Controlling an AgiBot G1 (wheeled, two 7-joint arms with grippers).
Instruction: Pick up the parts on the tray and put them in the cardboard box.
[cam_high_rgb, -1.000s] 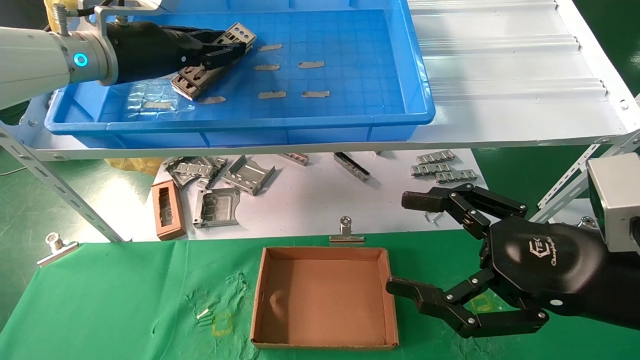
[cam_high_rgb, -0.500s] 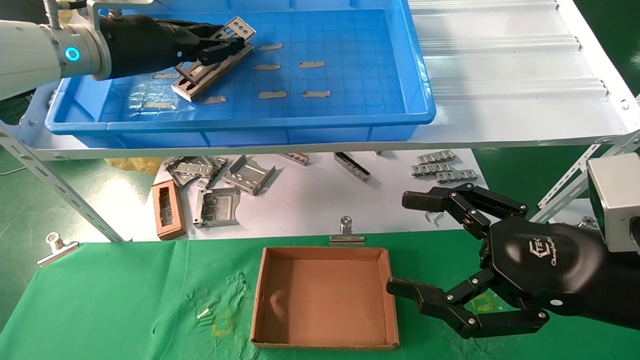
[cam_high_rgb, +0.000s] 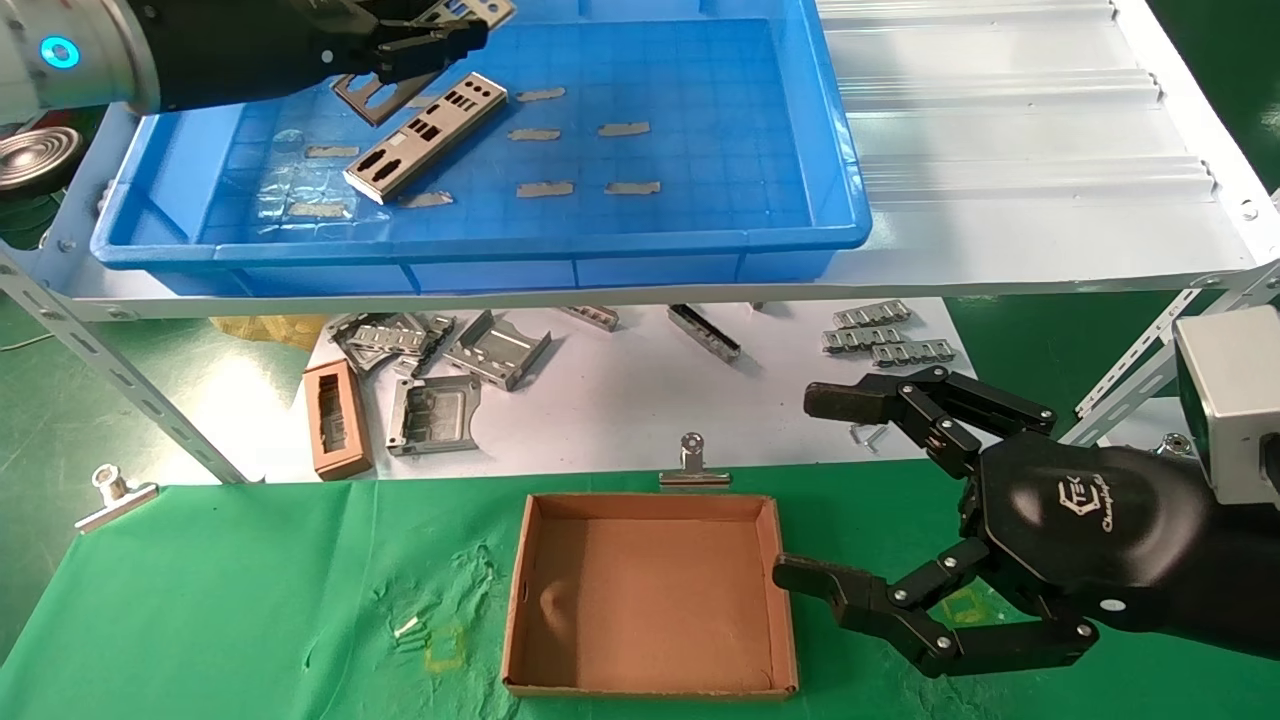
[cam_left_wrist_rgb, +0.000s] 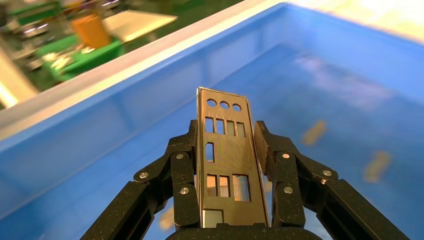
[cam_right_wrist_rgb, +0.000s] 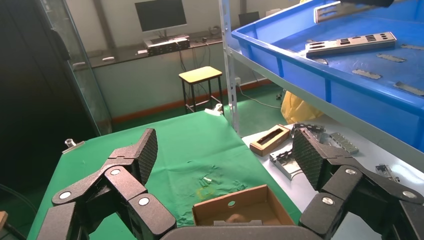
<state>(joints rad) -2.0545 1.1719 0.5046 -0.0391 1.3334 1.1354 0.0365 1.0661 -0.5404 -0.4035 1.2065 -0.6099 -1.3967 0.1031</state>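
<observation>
My left gripper is at the far left of the blue tray, shut on one silver-grey plate and holding it clear above the tray floor. In the left wrist view the plate stands edge-gripped between the fingers, over the tray. A second plate lies flat in the tray, also seen in the right wrist view. The cardboard box sits open and empty on the green cloth. My right gripper is open and empty, just right of the box.
Several beige tape strips lie on the tray floor. The tray rests on a white ribbed shelf. Below it, folded brackets, clips and a small brown holder lie on white paper. A binder clip holds the cloth behind the box.
My left gripper has risen and drawn back to the left with one plate. The second plate beneath it is now uncovered and stays in the tray. The right arm has not moved.
</observation>
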